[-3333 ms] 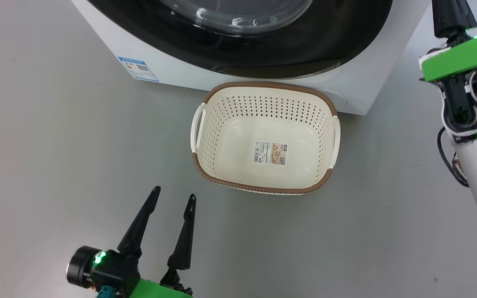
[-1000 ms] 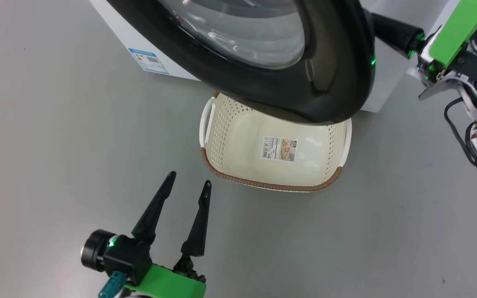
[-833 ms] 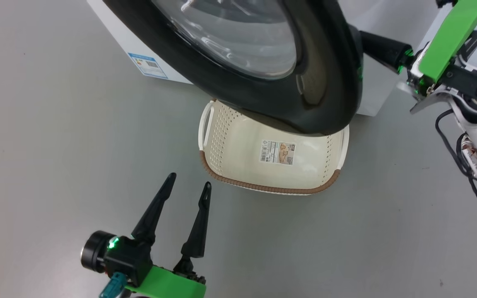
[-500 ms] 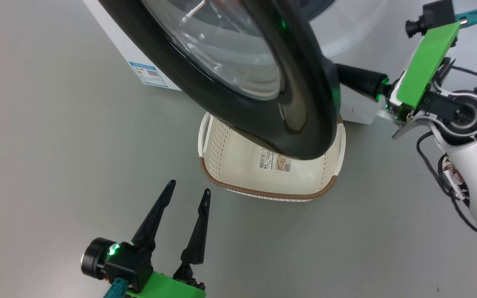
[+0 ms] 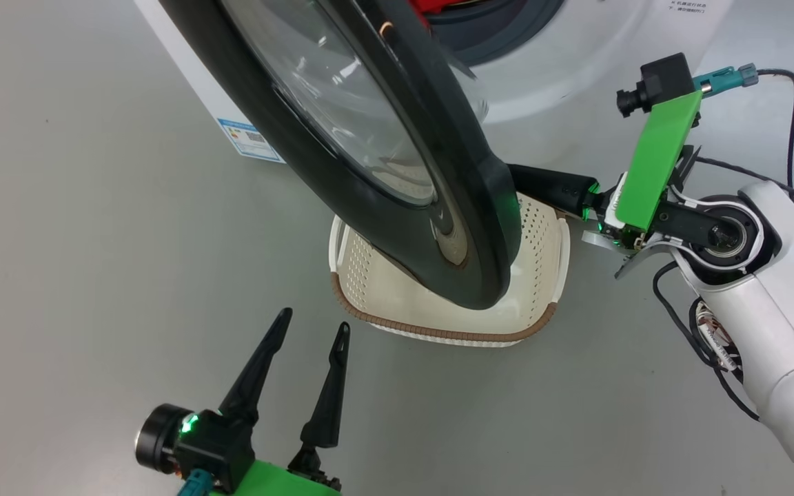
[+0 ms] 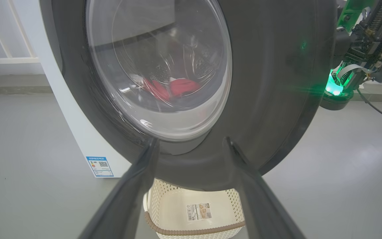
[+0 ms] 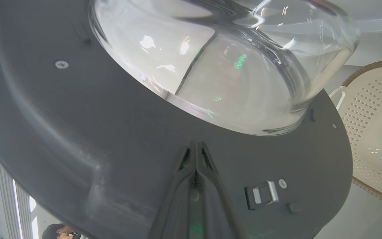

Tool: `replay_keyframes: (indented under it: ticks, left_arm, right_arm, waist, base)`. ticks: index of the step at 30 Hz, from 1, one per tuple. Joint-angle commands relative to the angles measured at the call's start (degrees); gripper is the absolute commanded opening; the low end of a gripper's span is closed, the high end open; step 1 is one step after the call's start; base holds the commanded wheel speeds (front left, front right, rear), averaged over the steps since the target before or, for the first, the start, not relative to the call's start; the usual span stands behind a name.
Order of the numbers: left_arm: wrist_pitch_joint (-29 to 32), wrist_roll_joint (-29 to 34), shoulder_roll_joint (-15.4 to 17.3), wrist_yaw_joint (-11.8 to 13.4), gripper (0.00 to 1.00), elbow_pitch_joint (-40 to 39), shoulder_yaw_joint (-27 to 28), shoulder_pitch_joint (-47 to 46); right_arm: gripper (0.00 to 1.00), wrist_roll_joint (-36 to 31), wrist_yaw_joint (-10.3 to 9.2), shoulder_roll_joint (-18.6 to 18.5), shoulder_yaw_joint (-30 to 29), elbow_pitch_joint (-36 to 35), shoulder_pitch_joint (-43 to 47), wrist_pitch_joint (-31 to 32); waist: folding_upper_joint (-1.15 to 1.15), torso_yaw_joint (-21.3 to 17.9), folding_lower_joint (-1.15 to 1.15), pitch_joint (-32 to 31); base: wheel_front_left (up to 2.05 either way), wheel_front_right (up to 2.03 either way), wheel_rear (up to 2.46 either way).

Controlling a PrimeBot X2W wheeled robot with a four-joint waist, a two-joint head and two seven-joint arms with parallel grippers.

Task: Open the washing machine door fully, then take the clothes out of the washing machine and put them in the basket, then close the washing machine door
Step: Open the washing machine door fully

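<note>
The washing machine door [image 5: 466, 227], black-rimmed with a bulging glass bowl, stands partly swung out from the white washing machine [image 5: 576, 89]. My right gripper [image 7: 196, 145] is shut, its joined tips pressed against the door's inner face just below the glass; its dark fingers [image 5: 548, 187] disappear behind the rim. Red clothes [image 6: 174, 89] lie in the drum, seen through the glass, and a red edge [image 5: 431, 8] peeks out at the opening. The cream basket [image 5: 542, 241] sits on the floor under the door, partly covered by it. My left gripper [image 5: 311, 325] is open, well above the floor in front of the basket.
A blue label sticker [image 5: 249, 140] marks the washer's lower left corner. The door's metal latch [image 7: 262, 194] sits right of my right fingertips. Grey floor spreads left and right of the basket. A person's head [image 7: 58, 230] shows low behind the door.
The door has swung further out from the washer, exposing the drum opening. My right gripper has moved with it behind the rim. The left gripper has stayed put and open.
</note>
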Motion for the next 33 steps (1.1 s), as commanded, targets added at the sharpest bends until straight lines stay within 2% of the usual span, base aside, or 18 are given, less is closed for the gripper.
replay_keyframes:
  ticks: [1, 13, 15, 17, 21, 22, 24, 26, 33]
  left_arm:
    - [-0.7, 0.9, 0.5, 0.2, 1.0, -1.4, 2.1, 0.6]
    - [-0.7, 1.1, 0.5, -0.3, 1.0, -1.2, 2.5, 0.6]
    - [-0.7, 1.2, 0.5, -0.4, 1.0, -1.1, 2.6, 0.4]
    - [-0.7, 1.3, 0.5, -0.6, 1.0, -1.1, 2.7, 0.2]
    - [-0.7, 1.6, 0.5, -0.8, 1.0, -0.9, 3.1, 0.2]
    - [-0.7, 1.7, 0.5, -0.8, 1.0, -0.8, 3.3, 0.2]
    - [-0.7, 1.8, 0.5, -0.9, 1.0, -0.8, 3.7, 0.5]
    - [-0.7, 2.0, 0.5, -1.0, 1.0, -0.7, 4.1, 0.7]
    - [-0.7, 2.4, 0.5, -1.5, 1.0, -0.5, 5.6, 1.9]
  right_arm:
    - [0.0, -0.7, 0.44, 1.3, 0.0, -1.8, 1.1, 0.5]
    - [0.0, -2.9, 0.44, 2.1, -2.6, -1.6, 1.5, -1.6]
    - [0.11, -3.2, 0.44, 2.0, -3.1, -1.5, 1.6, -2.1]
    - [0.28, -3.6, 0.44, 1.8, -3.7, -1.4, 1.8, -2.8]
    - [0.46, -4.1, 0.44, 1.1, -4.5, -1.6, 3.4, -3.8]
    - [0.54, -4.2, 0.44, 1.0, -4.7, -1.6, 4.0, -4.0]
    - [0.79, -4.3, 0.44, 0.6, -5.1, -1.7, 5.2, -4.6]
    - [0.98, -4.5, 0.44, 0.2, -5.6, -1.8, 6.5, -5.3]
    - [1.0, -6.3, 0.44, -0.9, -5.7, -2.2, 11.7, -8.3]
  waist:
    - [0.0, -0.1, 0.0, -0.1]
    - [0.0, -0.6, 0.0, -0.3]
    - [0.0, -0.8, 0.0, -0.3]
    - [0.0, -1.0, 0.0, -0.5]
    - [0.0, -1.7, 0.0, -1.1]
    - [0.0, -1.9, 0.0, -1.3]
    - [0.0, -2.5, 0.0, -1.7]
    - [0.0, -3.0, 0.0, -2.1]
    - [0.0, -5.5, 0.0, -3.4]
  base:
    - [0.0, 0.0, 0.0]
    - [0.0, 0.0, 0.0]
    - [0.0, 0.0, 0.0]
    - [0.0, 0.0, 0.0]
    - [0.0, 0.0, 0.0]
    - [0.0, 0.0, 0.0]
    - [0.0, 0.0, 0.0]
    - [0.0, 0.0, 0.0]
    - [0.0, 0.0, 0.0]
